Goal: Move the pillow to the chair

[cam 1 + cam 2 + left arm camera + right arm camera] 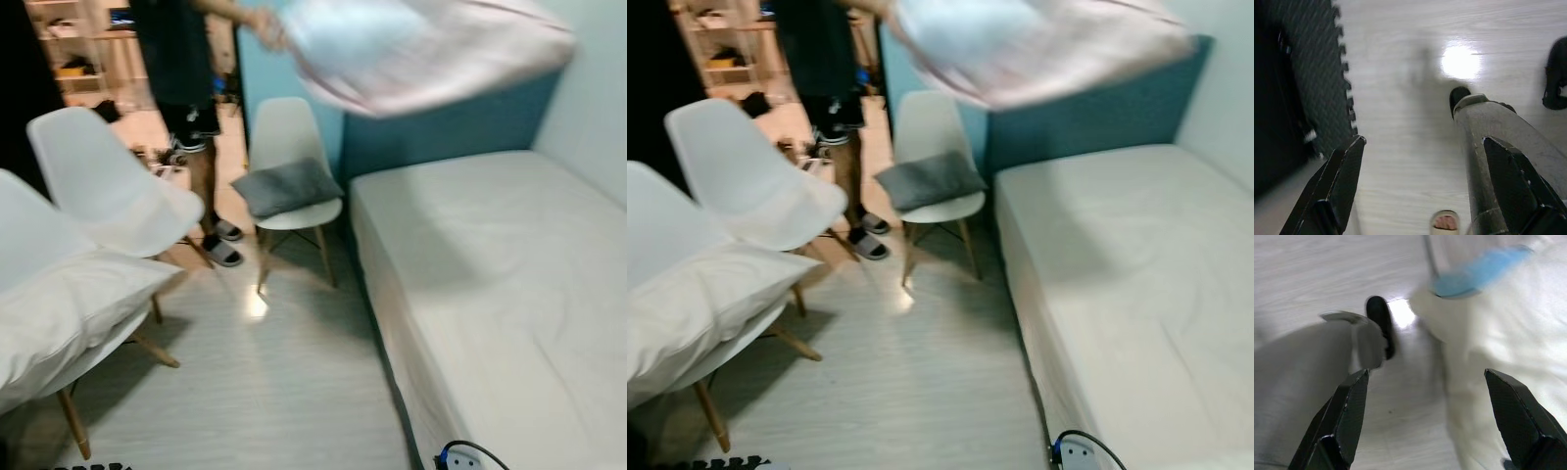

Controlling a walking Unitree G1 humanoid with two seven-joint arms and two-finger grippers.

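Left claw [1422, 181], two long black fingers [1334, 188] spread wide apart, nothing between them, pointing down. Silver-grey robot leg [1503, 156] with dark foot beside it in left wrist view. Right claw [1435, 418], black fingers [1344, 418] likewise spread wide, nothing gripped, pointing down. Silver-grey robot leg [1308, 367] with dark foot in right wrist view, blurred. Both arms hang low, moving.

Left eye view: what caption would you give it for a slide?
A person swings a blurred pillow above the bed, beside three white chairs, one holding a grey cushion.
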